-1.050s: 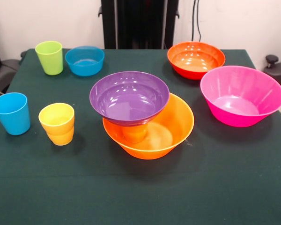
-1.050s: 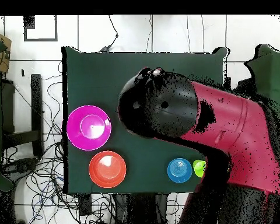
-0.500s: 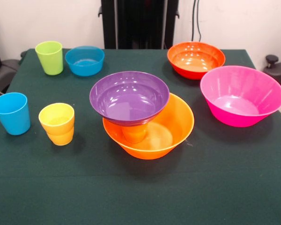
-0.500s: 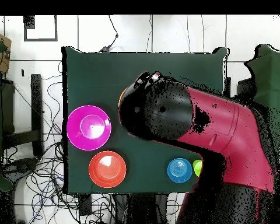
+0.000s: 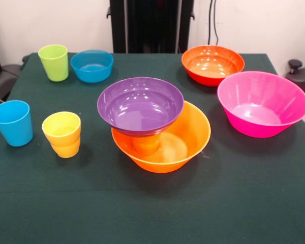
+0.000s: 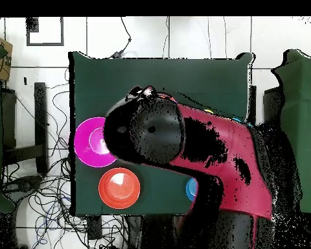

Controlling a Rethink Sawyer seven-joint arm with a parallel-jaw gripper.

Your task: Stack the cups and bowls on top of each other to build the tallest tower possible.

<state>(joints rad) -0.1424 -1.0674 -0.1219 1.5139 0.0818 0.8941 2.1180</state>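
Note:
In the front view the tower stands mid-table: a wide orange bowl (image 5: pixel 190 140) holds a small orange cup (image 5: pixel 146 145), and a purple bowl (image 5: pixel 140 105) rests upright on that cup. A yellow cup (image 5: pixel 62 133) and a blue cup (image 5: pixel 12 122) stand left of it. Behind them are a lime green cup (image 5: pixel 54 62) and a small blue bowl (image 5: pixel 92 65). A red-orange bowl (image 5: pixel 212 64) and a wide pink bowl (image 5: pixel 262 103) sit on the right. No gripper shows in the front view. In the overhead view the red and black arm (image 6: pixel 184 149) hides the tower.
The dark green table (image 5: pixel 142 213) carries everything. Overhead, the pink bowl (image 6: pixel 88 142) is partly under the arm, the red-orange bowl (image 6: pixel 119 187) is fully visible, and only a sliver of the small blue bowl (image 6: pixel 190 189) shows. Cables lie on the floor around the table.
In the overhead view the arm has swung left, now covering part of the pink bowl, most of the small blue bowl and the green cup. The front view is unchanged.

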